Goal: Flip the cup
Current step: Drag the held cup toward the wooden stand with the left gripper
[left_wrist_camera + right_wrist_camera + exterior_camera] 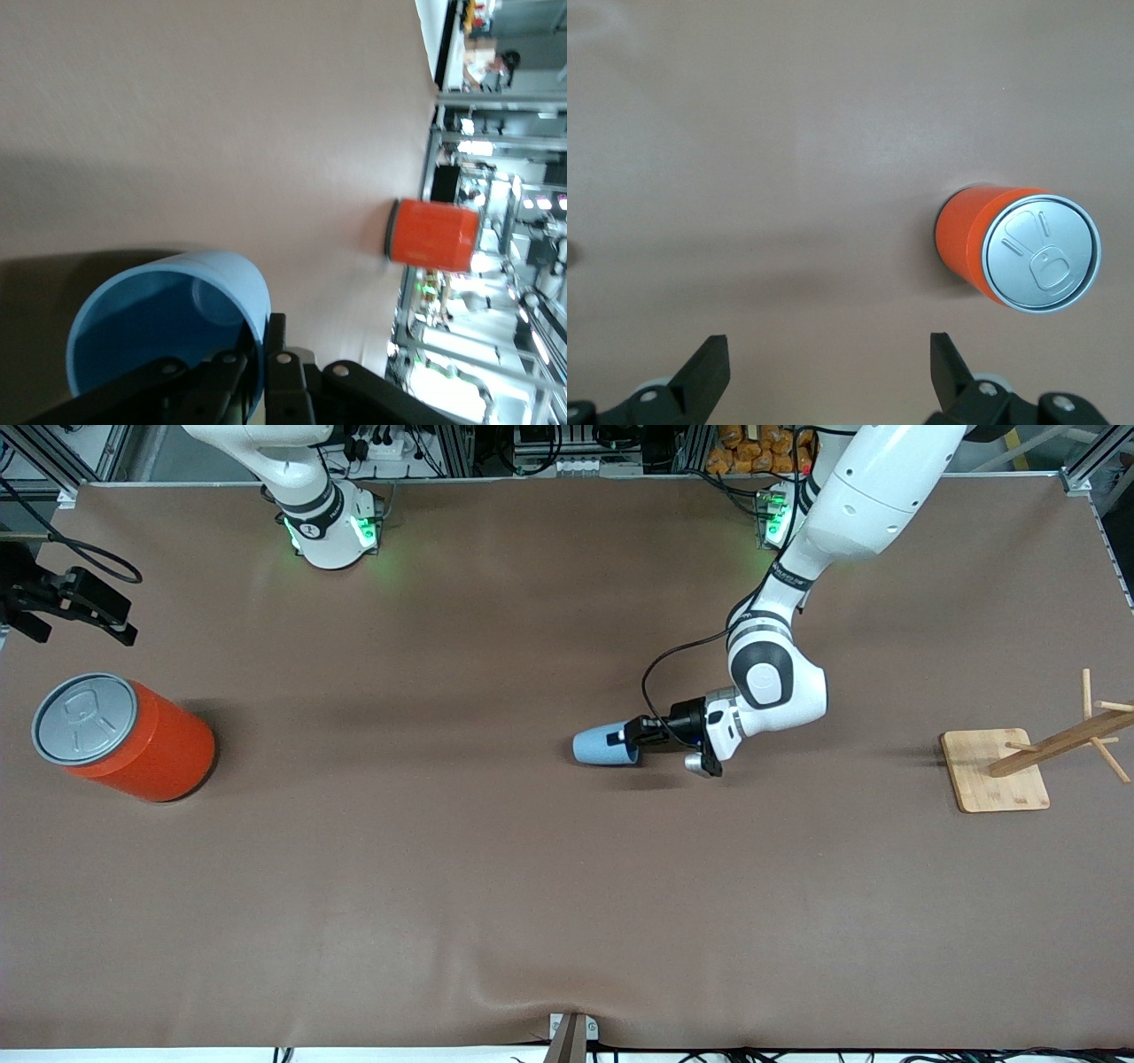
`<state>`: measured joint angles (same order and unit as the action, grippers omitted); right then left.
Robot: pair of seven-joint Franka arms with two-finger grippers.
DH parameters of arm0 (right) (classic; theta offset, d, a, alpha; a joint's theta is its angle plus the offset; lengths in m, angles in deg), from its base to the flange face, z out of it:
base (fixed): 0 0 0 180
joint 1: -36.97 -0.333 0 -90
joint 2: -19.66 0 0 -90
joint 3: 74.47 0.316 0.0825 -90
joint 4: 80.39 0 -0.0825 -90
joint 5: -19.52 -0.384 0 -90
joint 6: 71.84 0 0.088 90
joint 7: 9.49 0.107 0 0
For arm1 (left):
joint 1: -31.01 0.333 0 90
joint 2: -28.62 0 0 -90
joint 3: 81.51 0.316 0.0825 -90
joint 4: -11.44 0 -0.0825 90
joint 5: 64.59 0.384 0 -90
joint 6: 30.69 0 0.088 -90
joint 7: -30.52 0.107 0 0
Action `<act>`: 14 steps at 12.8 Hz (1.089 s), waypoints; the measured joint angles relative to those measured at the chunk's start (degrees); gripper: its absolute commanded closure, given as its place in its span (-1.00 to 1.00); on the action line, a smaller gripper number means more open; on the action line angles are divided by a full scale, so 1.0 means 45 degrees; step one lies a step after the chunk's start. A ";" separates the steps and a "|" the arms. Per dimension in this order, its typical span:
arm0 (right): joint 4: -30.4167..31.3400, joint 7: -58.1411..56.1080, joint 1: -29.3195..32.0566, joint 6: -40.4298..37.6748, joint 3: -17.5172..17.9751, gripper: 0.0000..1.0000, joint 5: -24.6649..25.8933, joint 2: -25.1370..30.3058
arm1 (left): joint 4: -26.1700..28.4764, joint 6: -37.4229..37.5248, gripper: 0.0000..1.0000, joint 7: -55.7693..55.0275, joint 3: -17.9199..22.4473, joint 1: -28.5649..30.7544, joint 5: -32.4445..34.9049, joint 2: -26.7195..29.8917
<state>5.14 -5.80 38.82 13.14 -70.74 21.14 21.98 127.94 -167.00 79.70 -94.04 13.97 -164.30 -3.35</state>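
Observation:
The light-blue cup lies on its side near the middle of the brown table, its mouth turned toward the left arm's end. My left gripper is shut on the cup's rim. In the left wrist view one finger sits inside the cup and the other outside, so the left gripper pinches the wall. My right gripper waits open over the right arm's end of the table, beside the orange can. In the right wrist view nothing lies between the right gripper's fingers.
A large orange can with a grey lid stands at the right arm's end of the table, also seen as the can and the can in the wrist views. A wooden peg rack on a square base stands at the left arm's end.

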 measured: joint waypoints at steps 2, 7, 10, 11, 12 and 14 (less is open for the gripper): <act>-0.0006 0.0000 0.0001 -0.0011 0.0002 -1.00 0.0000 0.0000 | -0.0275 -0.0951 1.00 -0.0620 0.0009 0.0023 0.0081 0.0107; -0.0007 0.0000 -0.0005 -0.0080 0.0015 -1.00 0.0000 -0.0013 | -0.0846 -0.1626 1.00 -0.3497 0.0103 0.0917 0.3775 0.0291; -0.0008 0.0000 -0.0019 -0.0082 0.0037 -1.00 0.0000 -0.0034 | -0.1070 -0.1620 1.00 -0.5598 0.0578 0.1342 0.7462 0.0647; -0.0008 0.0000 -0.0023 -0.0083 0.0041 -1.00 0.0000 -0.0047 | -0.1066 -0.1623 1.00 -0.6204 0.0757 0.1363 0.8551 0.0799; -0.0008 0.0000 -0.0025 -0.0084 0.0045 -1.00 0.0000 -0.0061 | -0.1062 -0.1626 1.00 -0.6678 0.0928 0.1360 0.9538 0.0928; -0.0008 0.0000 -0.0034 -0.0090 0.0056 -1.00 0.0000 -0.0079 | -0.1021 -0.1628 1.00 -0.7381 0.1308 0.1353 1.1309 0.1177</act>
<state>5.10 -5.81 38.66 12.73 -70.49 21.14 21.62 123.34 -174.32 46.48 -88.16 20.06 -113.41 1.94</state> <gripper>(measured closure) 0.000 0.943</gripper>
